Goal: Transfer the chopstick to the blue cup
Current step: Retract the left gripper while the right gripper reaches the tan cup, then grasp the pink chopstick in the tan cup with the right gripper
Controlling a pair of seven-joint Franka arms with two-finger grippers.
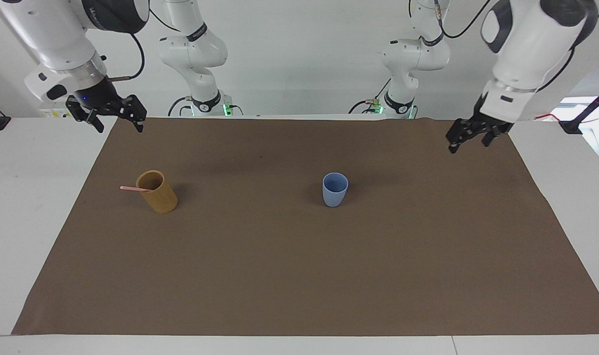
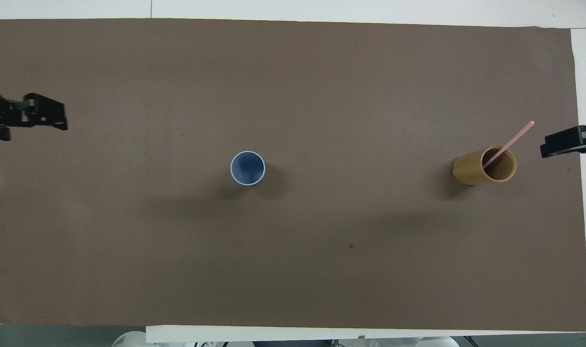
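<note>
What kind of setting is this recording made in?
Most likely a robotics lab bench: a white table under a brown mat, arm bases along its edge, and only test props, a blue cup and a yellow cup holding a chopstick.

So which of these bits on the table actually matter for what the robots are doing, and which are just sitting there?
Part of the job:
- chopstick, leaning in the yellow cup
- blue cup, upright, nothing in it
- left hand and right hand, both open, holding nothing

Just there:
- brown mat under everything
</note>
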